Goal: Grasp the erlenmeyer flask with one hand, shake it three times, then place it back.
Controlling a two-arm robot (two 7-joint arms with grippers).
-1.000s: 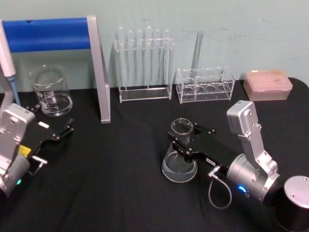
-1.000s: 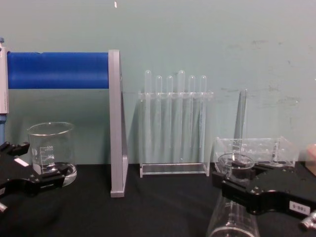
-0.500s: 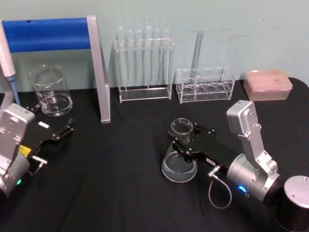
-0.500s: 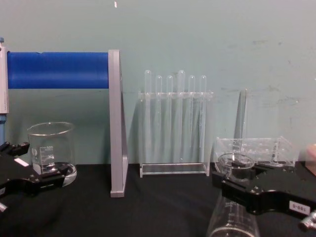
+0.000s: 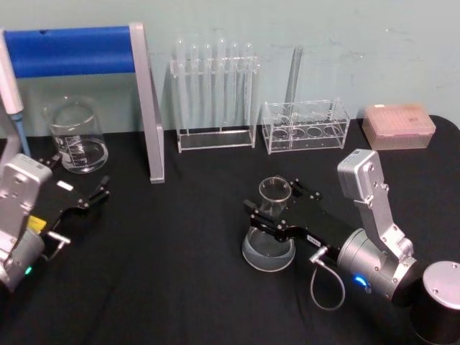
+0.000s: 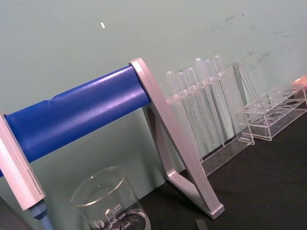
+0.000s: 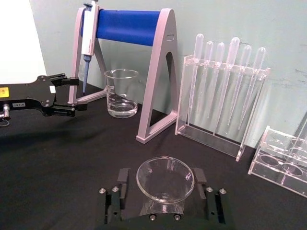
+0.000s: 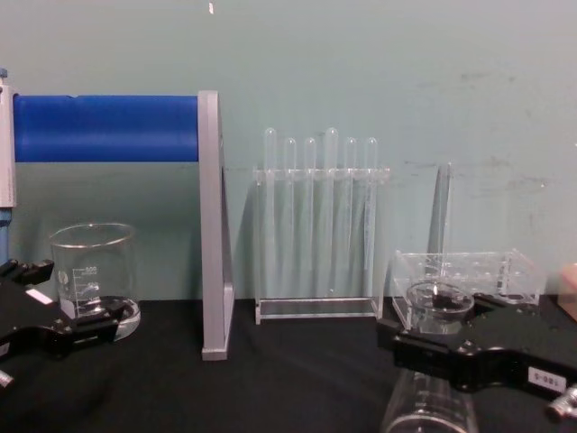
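The erlenmeyer flask (image 5: 267,248) stands upright on the black table, right of centre, with a little clear liquid in its wide base. My right gripper (image 5: 273,198) is open, its black fingers on either side of the flask's neck with a gap on each side. In the right wrist view the flask's rim (image 7: 165,178) sits between the spread fingers (image 7: 123,176). The chest view shows the flask (image 8: 431,410) under the right gripper (image 8: 433,338). My left gripper (image 5: 77,175) is parked open at the table's left, near the beaker.
A glass beaker (image 5: 75,140) stands at the back left beside a blue-barred pipette stand (image 5: 72,50). Behind the flask are a rack of test tubes (image 5: 215,93), a low clear rack (image 5: 305,126) and a pink tip box (image 5: 399,126).
My right gripper's fingers have spread apart and come off the flask's neck. The flask stays standing on the table. The left arm has not moved.
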